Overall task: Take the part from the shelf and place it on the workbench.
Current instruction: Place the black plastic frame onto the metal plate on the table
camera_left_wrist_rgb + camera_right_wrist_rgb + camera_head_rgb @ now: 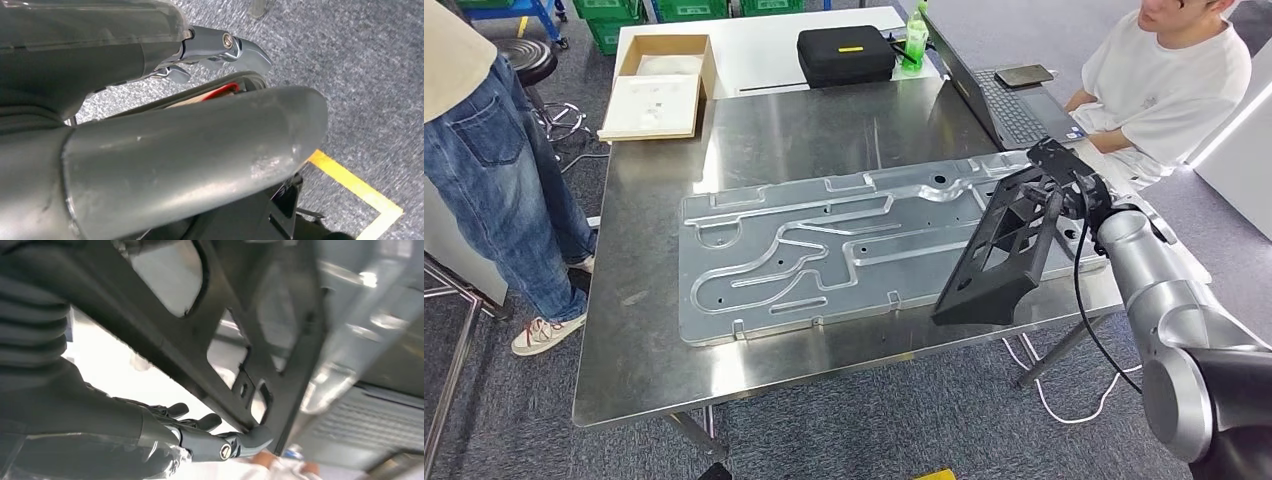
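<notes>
Part (black frame) gripped at top end by right hand, hanging tilted over workbench edge.

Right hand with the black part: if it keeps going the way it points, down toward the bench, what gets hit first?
Likely the grooved aluminium plate: the black frame part held by the right hand hangs over its right end. Depth is unclear, so its lower corner may clear the workbench edge.

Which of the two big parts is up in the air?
The black frame part, gripped by the right hand and tilted above the table edge. The silver grooved plate lies flat on the steel workbench.
</notes>
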Tool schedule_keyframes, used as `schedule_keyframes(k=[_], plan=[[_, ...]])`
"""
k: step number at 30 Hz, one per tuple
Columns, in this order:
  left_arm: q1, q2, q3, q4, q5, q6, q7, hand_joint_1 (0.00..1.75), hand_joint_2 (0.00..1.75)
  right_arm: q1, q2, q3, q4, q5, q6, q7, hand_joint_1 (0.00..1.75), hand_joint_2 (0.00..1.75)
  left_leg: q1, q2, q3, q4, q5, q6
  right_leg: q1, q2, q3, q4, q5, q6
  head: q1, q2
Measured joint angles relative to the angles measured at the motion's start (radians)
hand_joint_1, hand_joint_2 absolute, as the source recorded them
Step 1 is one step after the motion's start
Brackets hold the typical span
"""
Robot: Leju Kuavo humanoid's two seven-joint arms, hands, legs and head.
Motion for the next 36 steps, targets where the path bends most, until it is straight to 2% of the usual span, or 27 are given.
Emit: schedule_keyframes(k=[1,2,3,5,6,7,8,9,11,13,15,16,17,18,19,21,22,23,26,28,30,31,32,33,34,35,36], plan=[[0.001,0.001,0.000,0.000,0.000,0.000,0.000,0.00,0.00,0.008,-0.002,-0.002,0.003,-0.001,0.003,-0.001,0.00,1.75,-0.001,0.003,-0.003,0.000,0.001,0.001,0.000,0.000,-0.021,0.047,-0.015,0.001,0.000,0.000],[0.003,0.001,0.000,0.000,0.000,0.000,0.000,0.00,0.00,0.015,-0.004,-0.005,0.006,-0.002,0.005,-0.002,0.00,1.75,-0.002,0.005,-0.005,0.000,0.002,0.001,-0.001,0.000,-0.025,0.060,-0.011,0.000,0.000,0.000],[0.003,0.002,0.000,0.000,0.000,0.000,-0.001,0.00,0.00,0.020,-0.006,-0.007,0.008,-0.003,0.005,-0.005,0.00,1.75,-0.002,0.007,-0.005,0.000,0.002,0.000,-0.001,0.000,-0.010,0.035,0.011,-0.001,0.000,0.000],[0.003,0.002,0.000,0.000,0.001,0.000,-0.001,0.00,0.00,0.022,-0.009,-0.011,0.010,-0.004,0.005,-0.012,0.00,1.75,-0.003,0.012,-0.004,0.001,0.003,-0.003,0.000,0.000,0.059,-0.096,0.071,-0.006,0.000,0.000],[0.002,0.002,0.000,0.000,0.001,0.000,-0.002,0.00,0.00,0.021,-0.011,-0.013,0.010,-0.005,0.002,-0.019,0.00,1.75,-0.004,0.013,-0.003,0.001,0.003,-0.007,0.003,-0.001,0.090,-0.157,0.091,-0.009,0.000,0.000],[0.001,0.002,0.000,0.000,0.002,0.001,-0.003,0.00,0.00,0.020,-0.012,-0.014,0.010,-0.005,-0.006,-0.029,0.00,1.75,-0.004,0.014,-0.003,0.001,0.002,-0.012,0.007,-0.001,0.110,-0.197,0.100,-0.014,0.000,0.000],[0.001,0.002,0.000,0.000,0.003,0.003,-0.004,0.00,0.00,0.019,-0.013,-0.016,0.009,-0.005,-0.019,-0.043,0.00,1.75,-0.003,0.015,-0.003,0.001,0.002,-0.018,0.012,-0.001,0.118,-0.213,0.100,-0.018,0.000,0.000],[0.001,0.001,0.000,0.000,0.004,0.005,-0.006,0.00,0.00,0.019,-0.013,-0.017,0.008,-0.006,-0.039,-0.061,0.00,1.75,-0.001,0.015,-0.002,0.000,0.003,-0.025,0.017,-0.002,0.119,-0.215,0.102,-0.024,0.000,0.000],[0.002,0.001,0.000,0.000,0.006,0.009,-0.010,0.00,0.00,0.023,-0.011,-0.022,0.004,-0.009,-0.088,-0.109,0.00,1.75,0.004,0.010,-0.006,0.009,-0.003,-0.035,0.016,-0.004,0.124,-0.223,0.108,-0.038,0.000,0.000],[0.005,0.000,0.000,0.000,0.008,0.012,-0.013,0.00,0.00,0.027,-0.009,-0.026,-0.001,-0.013,-0.127,-0.154,0.00,1.75,0.003,-0.001,-0.037,0.073,-0.045,-0.038,0.012,-0.009,0.124,-0.231,0.116,-0.053,-0.001,0.000],[0.010,0.000,0.000,0.000,0.008,0.014,-0.013,0.00,0.00,0.036,-0.006,-0.029,-0.002,-0.014,-0.145,-0.177,0.00,1.75,0.001,-0.007,-0.098,0.197,-0.109,-0.040,0.014,-0.013,0.118,-0.231,0.118,-0.060,-0.002,0.000],[0.013,0.000,0.000,0.000,0.008,0.014,-0.013,0.00,0.00,0.041,-0.004,-0.031,-0.003,-0.015,-0.148,-0.182,0.00,1.75,0.001,-0.008,-0.125,0.252,-0.128,-0.042,0.015,-0.014,0.115,-0.230,0.118,-0.061,-0.002,0.000],[0.017,0.000,0.000,0.000,0.008,0.014,-0.013,0.00,0.00,0.046,-0.003,-0.034,-0.003,-0.015,-0.149,-0.185,0.00,1.75,0.001,-0.008,-0.138,0.279,-0.130,-0.042,0.016,-0.014,0.113,-0.229,0.118,-0.061,-0.002,0.000],[0.020,0.001,0.000,0.000,0.008,0.015,-0.013,0.00,0.00,0.050,-0.003,-0.036,-0.003,-0.015,-0.150,-0.186,0.00,1.75,0.000,-0.008,-0.133,0.269,-0.113,-0.041,0.016,-0.013,0.112,-0.227,0.118,-0.061,-0.002,0.000],[0.021,0.001,0.000,0.000,0.008,0.015,-0.013,0.00,0.00,0.052,-0.003,-0.037,-0.004,-0.015,-0.150,-0.188,0.00,1.75,-0.001,-0.008,-0.110,0.221,-0.080,-0.038,0.016,-0.012,0.111,-0.224,0.117,-0.060,-0.002,0.000],[0.021,0.003,0.000,0.000,0.009,0.016,-0.014,0.00,0.00,0.053,-0.003,-0.039,-0.006,-0.015,-0.162,-0.202,0.00,1.75,-0.005,-0.007,-0.042,0.082,-0.019,-0.029,0.016,-0.011,0.109,-0.217,0.113,-0.055,-0.002,0.000],[0.020,0.005,0.000,0.000,0.010,0.017,-0.014,0.00,0.00,0.055,-0.002,-0.040,-0.007,-0.015,-0.177,-0.218,0.00,1.75,-0.007,-0.007,-0.020,0.032,-0.004,-0.025,0.016,-0.010,0.107,-0.214,0.112,-0.051,-0.002,0.000],[0.020,0.006,0.000,0.000,0.012,0.017,-0.015,0.00,0.00,0.058,-0.002,-0.041,-0.010,-0.015,-0.203,-0.241,0.00,1.75,-0.010,-0.006,-0.009,0.006,0.000,-0.022,0.016,-0.011,0.104,-0.212,0.111,-0.046,-0.002,0.000],[0.022,0.005,0.000,0.000,0.015,0.019,-0.017,0.00,0.00,0.076,-0.001,-0.049,-0.032,-0.010,-0.330,-0.323,0.00,1.75,-0.013,-0.008,-0.008,-0.007,0.007,-0.011,0.011,-0.013,0.100,-0.210,0.109,-0.029,-0.002,0.000],[0.022,0.002,0.000,0.000,0.015,0.021,-0.018,0.00,0.00,0.085,-0.002,-0.054,-0.055,0.007,-0.440,-0.374,0.00,1.75,-0.011,-0.008,-0.006,-0.020,0.016,0.000,0.006,-0.011,0.080,-0.169,0.080,-0.017,-0.002,0.000],[0.022,-0.001,0.000,0.000,0.015,0.024,-0.019,0.00,0.00,0.090,-0.004,-0.056,-0.084,0.043,-0.551,-0.410,0.00,1.75,-0.011,-0.008,-0.007,-0.024,0.019,0.005,0.001,-0.006,0.021,-0.055,0.022,-0.007,-0.001,0.000],[0.023,-0.002,0.000,0.000,0.014,0.024,-0.019,0.00,0.00,0.094,-0.006,-0.056,-0.100,0.065,-0.597,-0.422,0.00,1.75,-0.011,-0.008,-0.008,-0.024,0.018,0.005,-0.001,-0.005,-0.012,0.006,0.001,-0.003,-0.001,0.000],[0.023,-0.004,0.000,0.000,0.012,0.024,-0.019,0.00,0.00,0.101,-0.008,-0.056,-0.121,0.087,-0.641,-0.432,0.00,1.75,-0.011,-0.008,-0.007,-0.023,0.017,0.004,-0.005,-0.004,-0.036,0.048,-0.005,0.001,-0.001,0.000],[0.023,-0.006,-0.001,0.000,0.010,0.024,-0.019,0.00,0.00,0.108,-0.011,-0.056,-0.142,0.106,-0.674,-0.440,0.00,1.75,-0.011,-0.008,-0.006,-0.023,0.014,0.003,-0.010,-0.004,-0.043,0.051,0.010,0.005,-0.001,0.000],[0.023,-0.009,-0.001,0.000,0.009,0.024,-0.019,0.00,0.00,0.113,-0.013,-0.056,-0.163,0.119,-0.699,-0.446,0.00,1.75,-0.010,-0.008,-0.004,-0.020,0.011,0.000,-0.015,-0.005,-0.031,0.016,0.043,0.008,-0.001,0.000],[0.023,-0.011,-0.002,0.000,0.008,0.024,-0.019,0.00,0.00,0.115,-0.015,-0.056,-0.182,0.128,-0.716,-0.450,0.00,1.75,-0.010,-0.008,-0.002,-0.017,0.006,-0.004,-0.021,-0.005,-0.006,-0.049,0.083,0.011,-0.001,0.000],[0.023,-0.012,-0.002,0.000,0.006,0.024,-0.019,0.00,0.00,0.116,-0.017,-0.056,-0.197,0.134,-0.727,-0.453,0.00,1.75,-0.010,-0.008,-0.002,-0.013,0.001,-0.009,-0.023,-0.005,0.022,-0.109,0.111,0.014,-0.001,0.000]])
